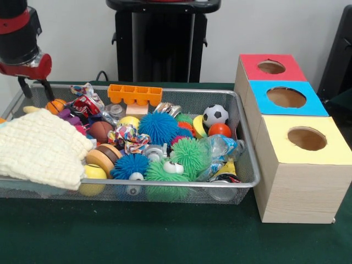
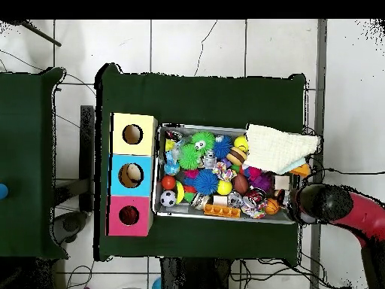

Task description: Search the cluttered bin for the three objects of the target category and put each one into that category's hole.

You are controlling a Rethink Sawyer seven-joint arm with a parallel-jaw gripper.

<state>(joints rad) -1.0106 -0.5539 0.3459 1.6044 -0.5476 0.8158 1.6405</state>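
A wire mesh bin [image 1: 246,144] holds a heap of toys. Among them are a small soccer ball [image 1: 215,115], an orange-red ball [image 1: 220,130], a blue spiky ball [image 1: 158,127], a green spiky ball [image 1: 190,154], a brown football [image 1: 100,131] and a small basketball [image 1: 55,105]. My gripper [image 1: 36,92] hangs open over the bin's far left corner in the front view, just above the basketball, with nothing between its fingers. In the overhead view the gripper [image 2: 302,202] sits at the bin's [image 2: 157,170] right end. The box's holes are red [image 1: 270,66], blue [image 1: 286,97] and yellow [image 1: 307,138].
A cream knitted cloth [image 1: 41,148] drapes over the bin's left end and covers what lies below it. An orange moulded tray [image 1: 135,94] leans on the far rim. The wooden hole box [image 1: 300,190] stands tight against the bin's right side on the green table.
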